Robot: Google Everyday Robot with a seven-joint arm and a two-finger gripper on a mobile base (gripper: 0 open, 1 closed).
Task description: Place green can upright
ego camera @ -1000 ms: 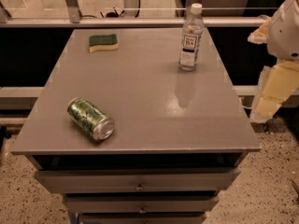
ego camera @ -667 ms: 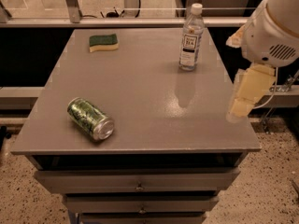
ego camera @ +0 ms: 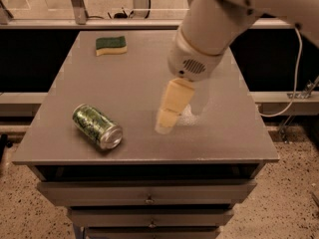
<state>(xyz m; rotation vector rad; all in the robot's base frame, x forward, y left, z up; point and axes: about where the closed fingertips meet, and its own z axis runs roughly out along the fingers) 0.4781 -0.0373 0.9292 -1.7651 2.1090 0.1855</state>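
Note:
The green can [ego camera: 97,126] lies on its side near the front left of the grey table [ego camera: 124,83], its silver end facing front right. My gripper [ego camera: 179,120] hangs over the middle of the table, to the right of the can and apart from it. Its fingers [ego camera: 169,108] are spread and hold nothing. The large white arm reaches in from the top right and hides the back right of the table.
A green-and-yellow sponge [ego camera: 110,45] lies at the back left of the table. The clear bottle is hidden behind the arm. Drawers [ego camera: 149,193] sit under the table top. A cable [ego camera: 294,83] hangs at the right.
The arm has swung in from the right edge to over the middle of the table, closer to the can, and now covers the bottle. The can and sponge have not moved.

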